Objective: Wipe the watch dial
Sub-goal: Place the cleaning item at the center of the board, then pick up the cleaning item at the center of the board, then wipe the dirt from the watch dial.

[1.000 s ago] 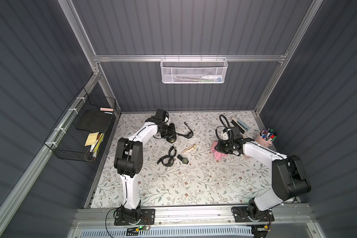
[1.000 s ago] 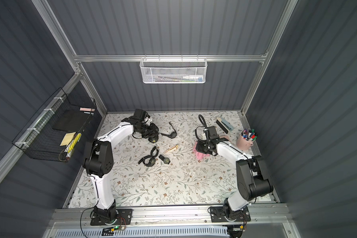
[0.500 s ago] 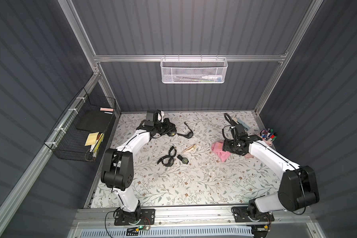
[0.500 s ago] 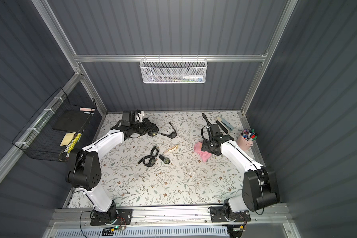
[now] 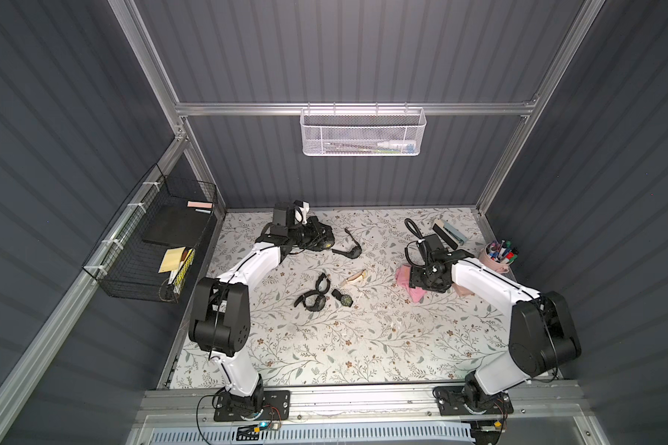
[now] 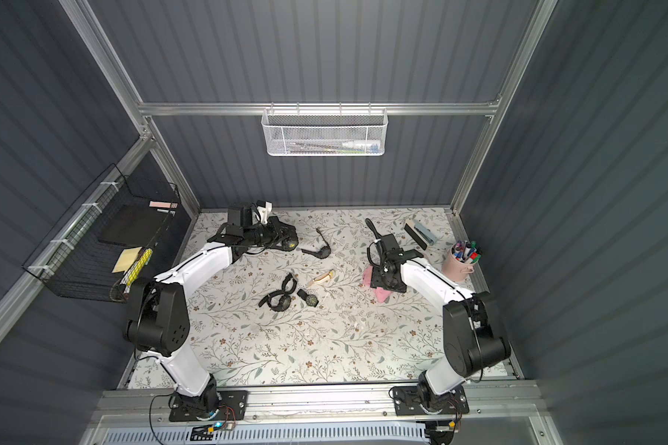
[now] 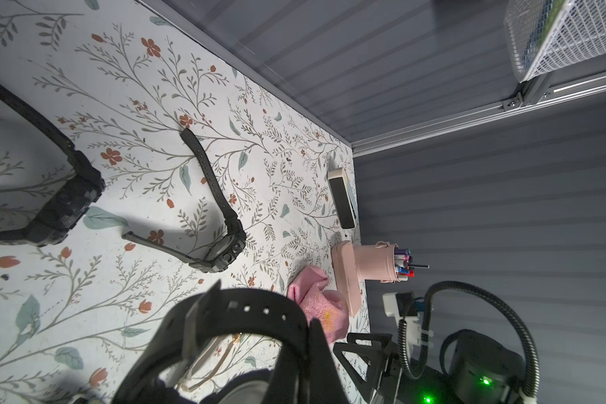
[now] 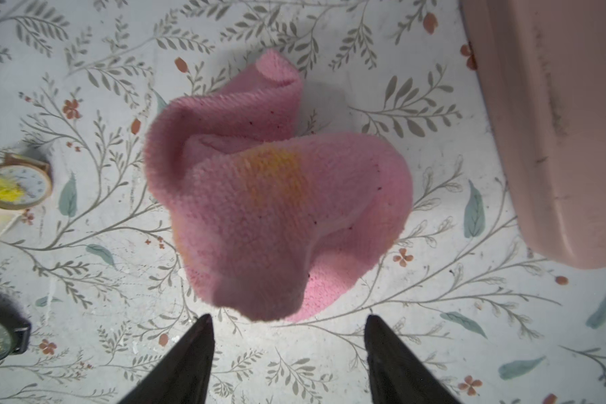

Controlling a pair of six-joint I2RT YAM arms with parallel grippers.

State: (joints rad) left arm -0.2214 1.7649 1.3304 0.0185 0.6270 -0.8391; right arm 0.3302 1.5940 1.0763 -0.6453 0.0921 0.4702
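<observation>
1. The left gripper (image 5: 314,234) sat near the back left of the table (image 5: 363,339), its jaws clamped together on a black watch (image 5: 326,242).
2. In the left wrist view the strap (image 7: 245,311) of that watch looped just ahead of the camera. In a top view its dial (image 6: 291,243) showed a yellowish patch.
3. The right gripper (image 8: 289,323) hung over the pink cloth (image 8: 277,196) with its jaws apart, holding nothing.
4. The pink cloth lay crumpled on the table with a yellow stain on top, just beside a pink box (image 8: 557,122) and well apart from the black watch.
5. A beige watch (image 8: 14,185) with a yellow smear on its face lay on the table near the pink cloth.
</observation>
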